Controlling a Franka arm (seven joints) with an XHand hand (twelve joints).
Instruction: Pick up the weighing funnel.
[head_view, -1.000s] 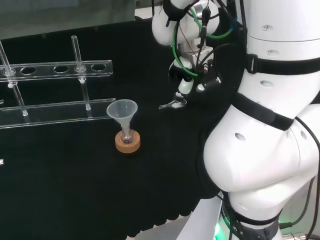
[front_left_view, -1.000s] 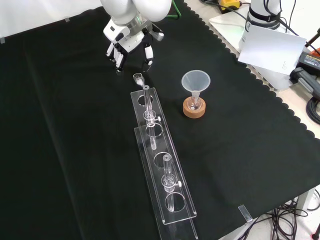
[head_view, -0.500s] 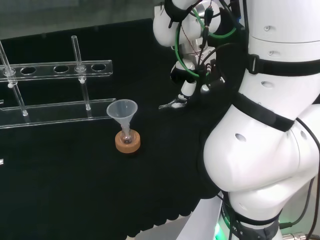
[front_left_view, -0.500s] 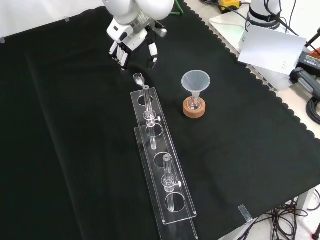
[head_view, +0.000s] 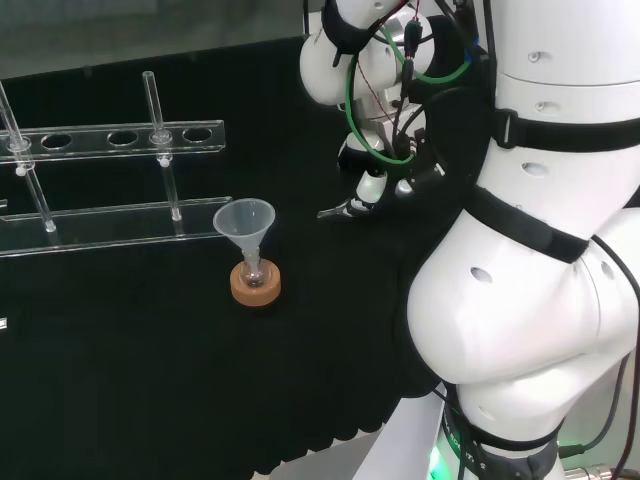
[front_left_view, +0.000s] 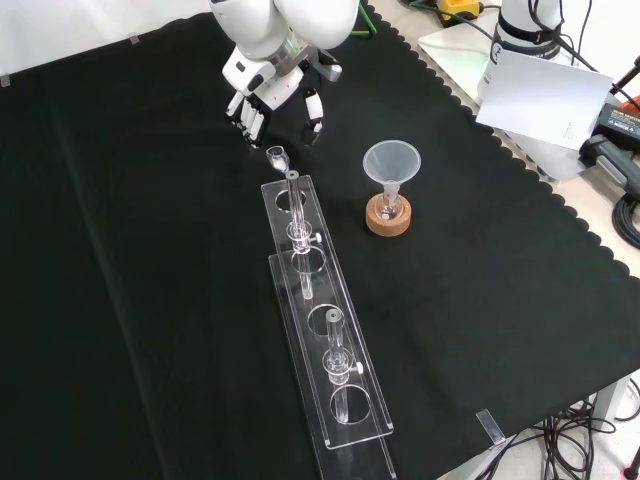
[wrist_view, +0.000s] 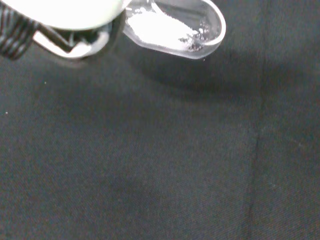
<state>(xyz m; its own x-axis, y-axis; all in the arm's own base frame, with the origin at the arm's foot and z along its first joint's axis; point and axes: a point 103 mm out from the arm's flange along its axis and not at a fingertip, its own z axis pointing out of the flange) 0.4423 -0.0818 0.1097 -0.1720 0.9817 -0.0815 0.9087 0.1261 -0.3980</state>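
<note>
Shifting a little toward the right of the front view since a second ago, the robot hand is now hanging a little nearer the rack, while the weighing funnel is lying where it was.

Head view: I am seeing the robot hand pointing down at the tabletop, to the left of the arm's white links. The weighing funnel is lying on the cloth just below and to the left of it. Well to the left, the funnel is standing mouth up with its stem in a small flask on a cork ring. The clear rack is stretching away behind it.

Front view: the robot hand is hanging released, its fingers relaxed and pointing down, and its thumb is spread apart from them. It is grasping nothing. The weighing funnel is resting on the cloth between the fingertips and the far end of the rack, nearer the rack end and apart from the fingers. The funnel is standing to the right of the rack, well clear of the robot hand.

Wrist view: the weighing funnel is showing white powder in its scoop and casting a shadow on the cloth. It is sitting just beside a blurred white part of the robot hand. I cannot tell from here whether the two are touching.
</note>
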